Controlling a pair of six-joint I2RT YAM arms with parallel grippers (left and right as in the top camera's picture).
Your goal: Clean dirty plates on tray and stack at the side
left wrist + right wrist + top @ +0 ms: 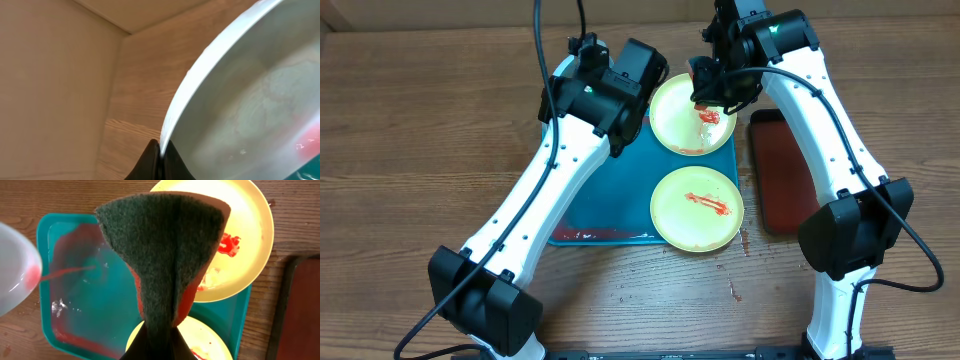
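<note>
status: both grippers loaded, blue plate up off the tray

seeing left gripper (157,150) pinched tight on the rim of the pale blue plate (250,100), held tilted in the air, over the left edge of the turquoise tray (605,190) in the right wrist view. red smear on its face.

reading right gripper (156,347) as clamped on a folded green scouring pad (165,245) with orange-red backing, hanging above the far yellow plate (680,125). red sauce blob on that plate, close by the pad. plate at the tray's back right corner, partly out over the table (420,120).

near yellow plate (697,210) flat at the front right corner, overhanging the rim, red streak across the middle.

red smears and wet patches on the bare tray floor. dark red tray (782,175) on the table just right of both yellow plates.
</note>
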